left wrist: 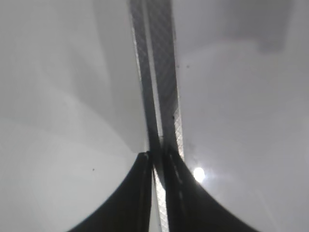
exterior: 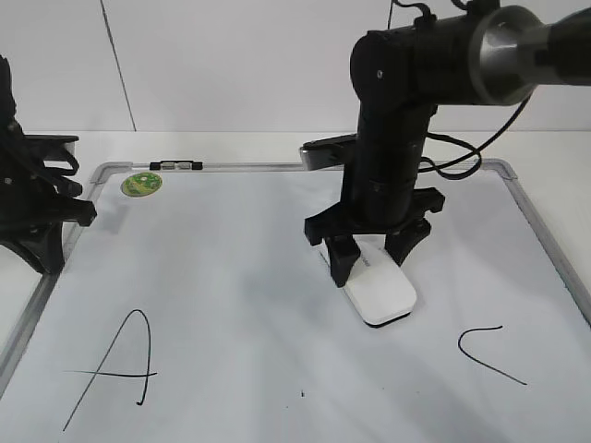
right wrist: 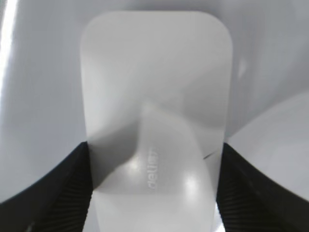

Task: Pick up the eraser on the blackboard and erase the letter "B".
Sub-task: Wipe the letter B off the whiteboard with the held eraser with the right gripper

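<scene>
The white eraser (exterior: 383, 293) lies on the blackboard (exterior: 231, 268), right of middle. My right gripper (exterior: 369, 257) points straight down, with its two fingers pressed against the eraser's long sides at its far end. In the right wrist view the eraser (right wrist: 154, 87) fills the frame between the gripper's (right wrist: 154, 193) fingers, grey print on top. No letter "B" shows; the board between the "A" and the "C" is bare except for a tiny dot. My left gripper (exterior: 60, 214) is shut and empty at the board's left edge, over the grey frame (left wrist: 159, 72) in the left wrist view (left wrist: 157, 162).
A black slanted "A" (exterior: 120, 369) is at the front left and an open "C" (exterior: 489, 355) at the front right. A round green sticker (exterior: 142, 183) sits at the far left corner. A small black clip (exterior: 175, 165) is on the far frame.
</scene>
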